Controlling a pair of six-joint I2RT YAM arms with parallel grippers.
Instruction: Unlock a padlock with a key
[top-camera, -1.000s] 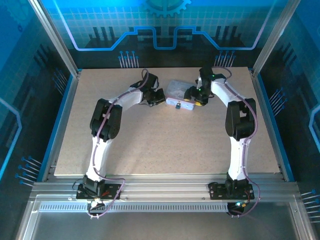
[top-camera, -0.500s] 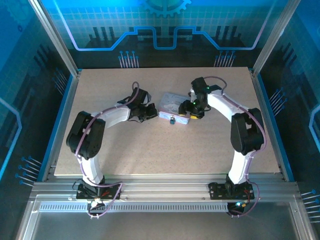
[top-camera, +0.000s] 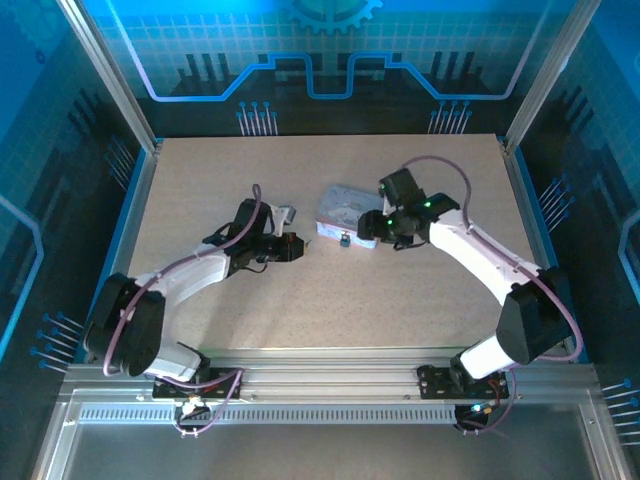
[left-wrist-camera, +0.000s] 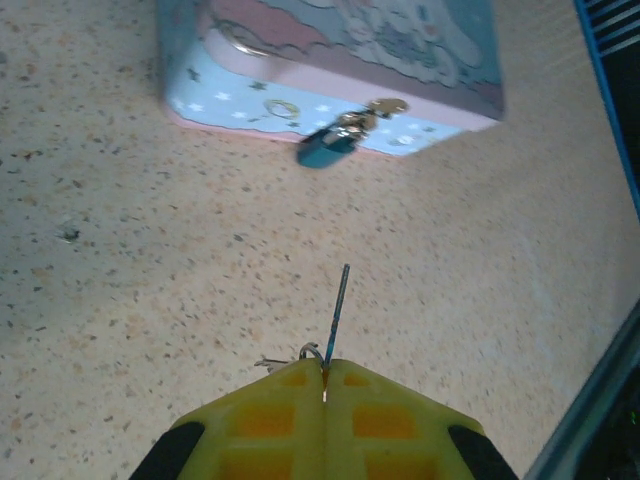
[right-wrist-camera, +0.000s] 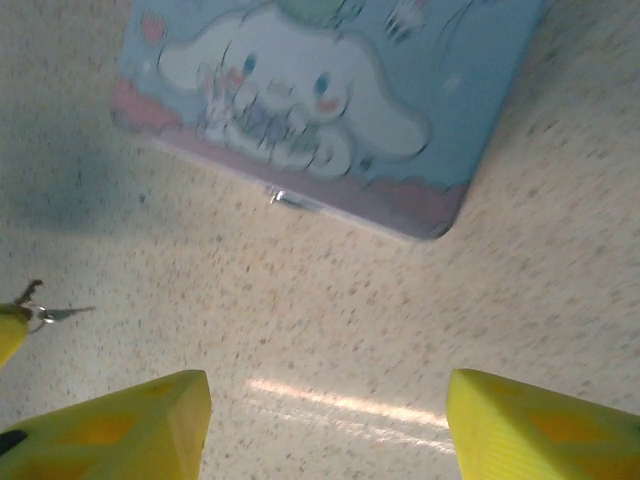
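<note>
- The table (top-camera: 330, 300) is a pale, speckled, matt board.
- The left gripper (left-wrist-camera: 323, 372) sits on the near-left side of the tin (left-wrist-camera: 330, 60). Its blocky yellow tips are pressed together and pinch the key.
- The key (left-wrist-camera: 338, 300) is a thin, dark metal sliver. It juts straight out of the tips toward the tin's front wall and stops well short of it. A small wire ring (left-wrist-camera: 311, 351) curls at its base beside the tips.
- The padlock (left-wrist-camera: 325, 150) is a small, rounded, grey-blue metal body. It hangs tilted from a brassy clasp (left-wrist-camera: 385, 106) on the tin's front wall, low against the table. Whether its shackle is closed cannot be told.
- The right gripper (right-wrist-camera: 328, 400) is at the tin's right end in the overhead view. Its yellow tips are spread wide and hold nothing, over bare table beside the tin.
- The tin is a glossy rounded rectangle. Its lid is pale blue with a white long-eared cartoon figure, and its wall has a pink band with small stars.
</note>
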